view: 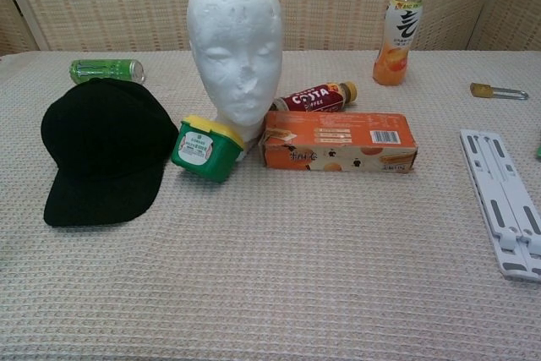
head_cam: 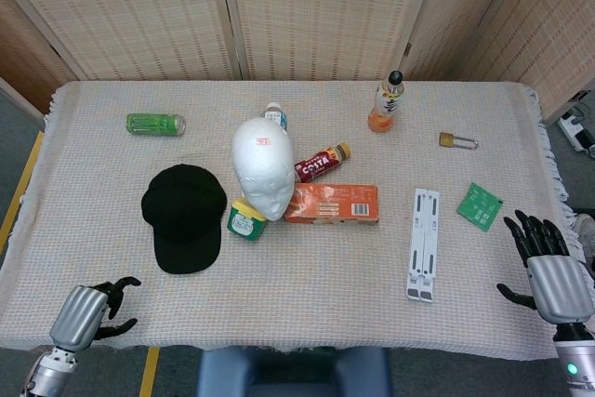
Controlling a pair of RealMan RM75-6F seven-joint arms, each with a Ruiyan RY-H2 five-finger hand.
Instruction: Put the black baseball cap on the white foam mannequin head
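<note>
At the near edge of the table [head_cam: 307, 318], the left hand [head_cam: 85, 310] has its fingers loosely curled around nothing, and the right hand [head_cam: 550, 273] holds nothing with fingers spread wide. Further in, the black baseball cap [view: 100, 149] lies flat, brim toward the robot, just left of a closed green tub [view: 203, 148] with a yellow lid and an orange carton [view: 338, 140]. Behind them stands the bare white foam mannequin head [view: 235, 46], then a lying Costa bottle [view: 313, 97], a green can [view: 106, 69], and an upright, capped orange drink bottle [view: 397, 33] with orange liquid.
</note>
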